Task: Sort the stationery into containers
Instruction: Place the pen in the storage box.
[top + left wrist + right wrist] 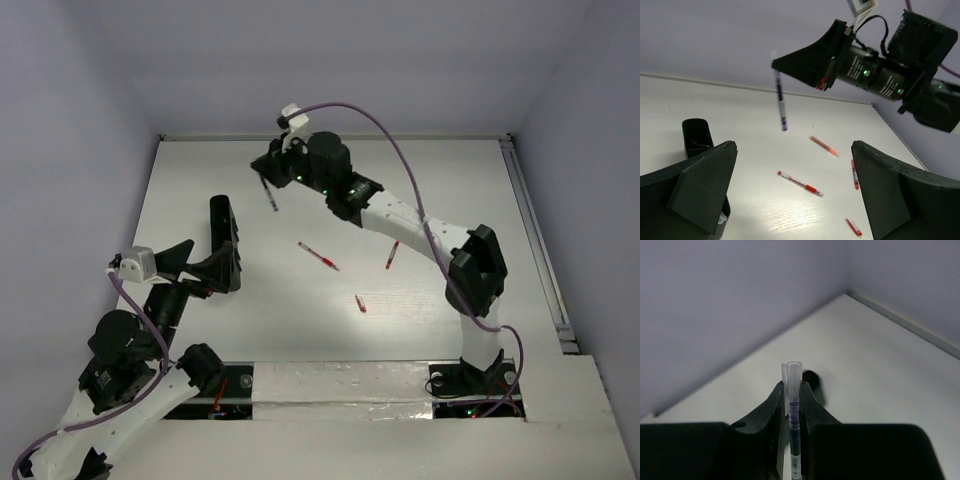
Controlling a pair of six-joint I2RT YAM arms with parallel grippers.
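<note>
Here the right arm's black fingers (pixel 775 407) were closed tight on a dark pen with a clear plastic end (pixel 792 372). The pen hung almost upright in the air above the white desk (pixel 440 180), toward its far edge. The left arm's black fingers (pixel 705 175) stood wide apart and held nothing, just beside the long narrow black box (pixel 696 132). Some thin red-and-white pens (pixel 318 256) and a short red piece (pixel 360 303) lay loose on the desk, well apart from the box.
</note>
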